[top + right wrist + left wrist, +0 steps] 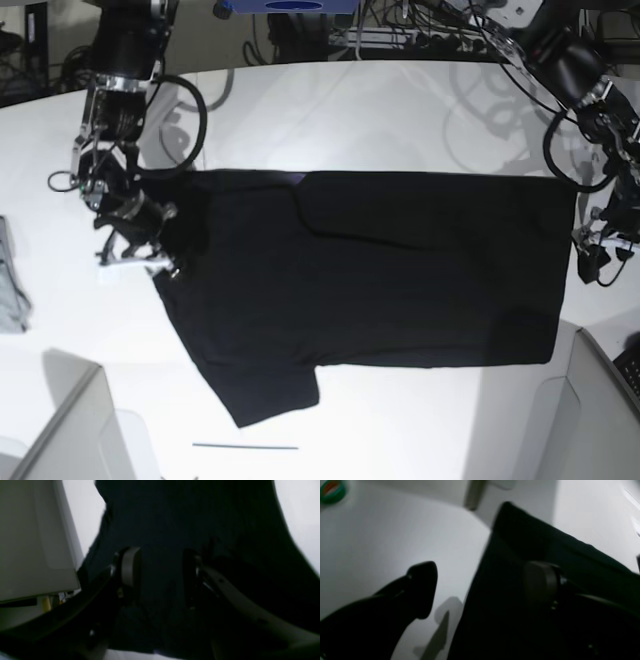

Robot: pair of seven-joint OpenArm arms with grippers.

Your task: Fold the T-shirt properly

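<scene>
Left pincer [482, 585] stands wide apart in its wrist view: one dark fingertip [423, 587] hangs over the bare white counter [382, 537], the other rounded pad [541, 580] sits over the black T-shirt [520, 610], and the cloth's edge runs between them; nothing is clamped. In the base view this arm reaches down from the upper right corner, bends at a cabled joint and ends with its pincer [597, 250] just beside the shirt's right edge, pointing downward

Right pincer [160, 572] is parted about halfway in its wrist view, a grey pad [130, 566] on one side and a darker finger [191, 575] on the other, with dark shirt cloth filling the space behind and between them. Whether the pads touch the cloth is too dark and blurred to tell. In the base view this arm comes down from the upper left, its wrist turned inward, and the pincer [140, 250] sits at the shirt's left end near the sleeve

T-shirt [370, 270] lies spread flat across the middle of the counter [400, 110], long side running left to right, one sleeve [255, 395] angled toward the lower left. A grey cloth piece [10, 280] lies at the far left edge, well apart from the shirt. A green ring-shaped object [331, 490], blurred, shows in the corner of the left wrist view
</scene>
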